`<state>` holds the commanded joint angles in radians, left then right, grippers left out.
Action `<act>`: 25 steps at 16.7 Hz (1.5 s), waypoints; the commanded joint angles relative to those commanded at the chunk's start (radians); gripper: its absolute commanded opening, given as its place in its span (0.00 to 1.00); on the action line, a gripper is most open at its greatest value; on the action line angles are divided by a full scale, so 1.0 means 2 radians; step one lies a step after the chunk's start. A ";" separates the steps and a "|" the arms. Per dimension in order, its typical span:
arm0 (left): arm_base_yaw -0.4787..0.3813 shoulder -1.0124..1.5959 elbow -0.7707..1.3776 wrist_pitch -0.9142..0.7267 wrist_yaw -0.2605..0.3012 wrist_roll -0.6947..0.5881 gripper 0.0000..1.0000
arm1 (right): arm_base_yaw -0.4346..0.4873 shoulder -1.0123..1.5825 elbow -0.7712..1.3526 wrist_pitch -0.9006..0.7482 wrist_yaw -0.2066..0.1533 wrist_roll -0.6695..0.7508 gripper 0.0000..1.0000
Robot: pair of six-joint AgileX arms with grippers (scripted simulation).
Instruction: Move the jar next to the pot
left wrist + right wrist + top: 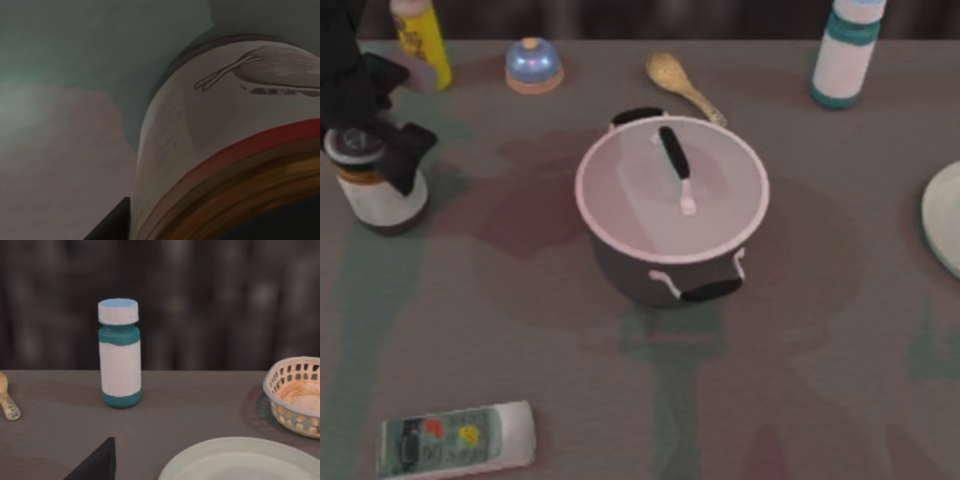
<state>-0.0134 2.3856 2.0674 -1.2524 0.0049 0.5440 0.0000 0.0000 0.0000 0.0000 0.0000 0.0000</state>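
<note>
- The jar stands upright on the table, well to the left of the pot, with bare table between them.
- The left gripper is at the jar, its dark fingers over the lid and side. It looks closed on the jar, though the contact itself is not clear to see.
- Risk, in my judgement: the hold seems high on the jar, so it may tilt or slip when it is carried toward the pot.
- Another risk: if it is set down too near, the jar may knock the pot's black side handle.
- The left wrist view shows only the jar's label and orange band from very near; the pot does not appear there.
- The right wrist view shows a teal bottle, a basket and a plate, far right of the pot. The right gripper itself is only partly seen there; a dark tip at the edge is part of it.
</note>
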 joint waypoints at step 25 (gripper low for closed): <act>0.007 -0.174 -0.118 -0.046 -0.003 0.000 0.00 | 0.000 0.000 0.000 0.000 0.000 0.000 1.00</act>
<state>0.0006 2.0382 1.8320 -1.3444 -0.0005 0.5446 0.0000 0.0000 0.0000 0.0000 0.0000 0.0000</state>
